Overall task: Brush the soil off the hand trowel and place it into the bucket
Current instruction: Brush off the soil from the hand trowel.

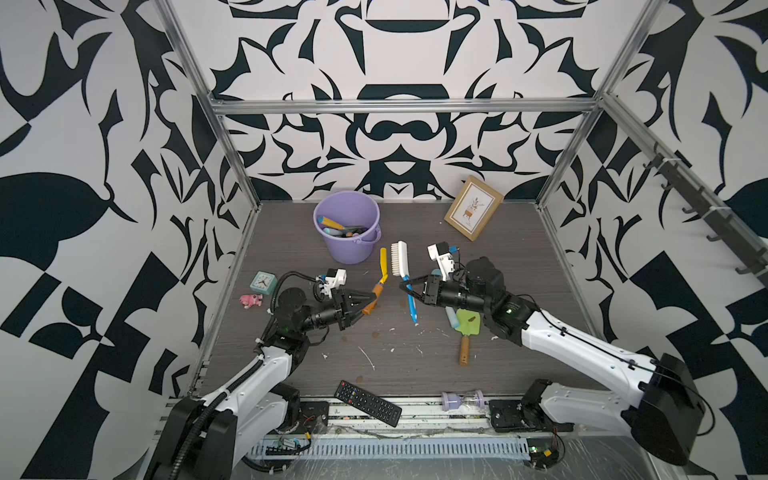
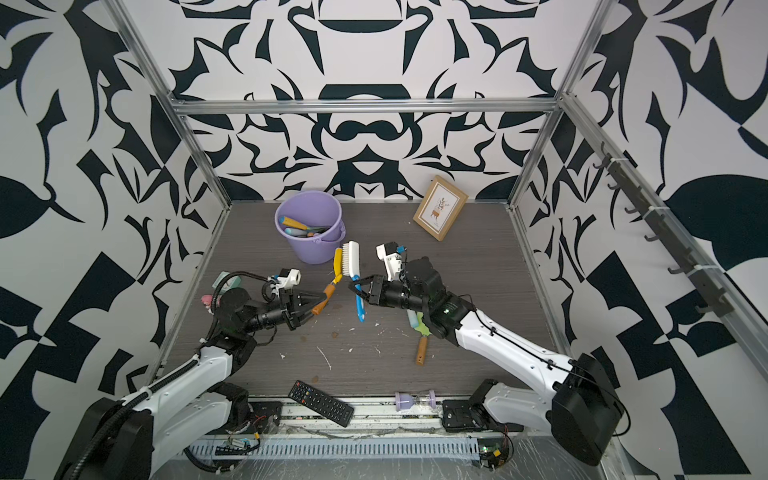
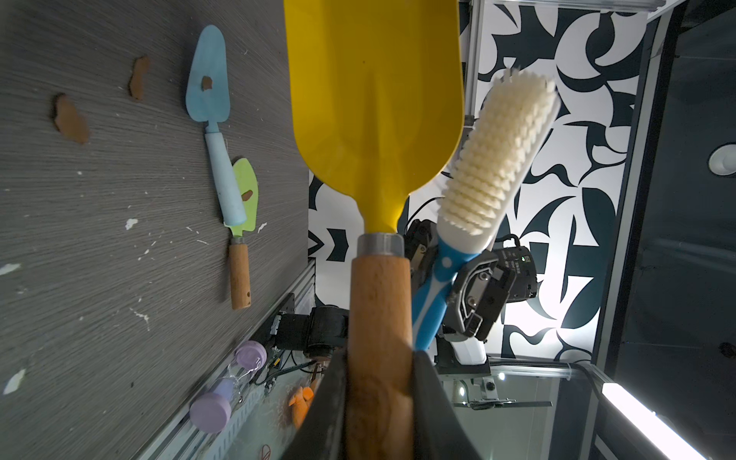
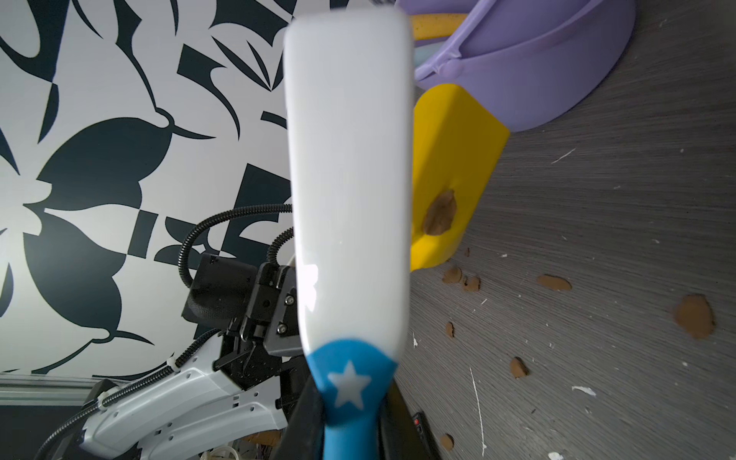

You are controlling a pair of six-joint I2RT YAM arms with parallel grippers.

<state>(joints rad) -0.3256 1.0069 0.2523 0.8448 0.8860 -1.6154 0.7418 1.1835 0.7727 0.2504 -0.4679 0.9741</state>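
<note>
With the left gripper [image 1: 371, 301] clamped on the yellow trowel [image 1: 382, 266], raised just near of the bucket [image 1: 351, 250], and the right gripper [image 1: 409, 286] clamped on the brush [image 1: 400, 258] beside it, a soil clump [image 4: 440, 213] sat on the blade, so brushing and bucketing were left.

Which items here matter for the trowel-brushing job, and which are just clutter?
Job: yellow trowel in left gripper, soil clump on its blade, brush in right gripper, bucket; green trowel and blue trowel, soiled, likely next.
Clutter: remote, hourglass, picture frame, clock, pink toy.
</note>
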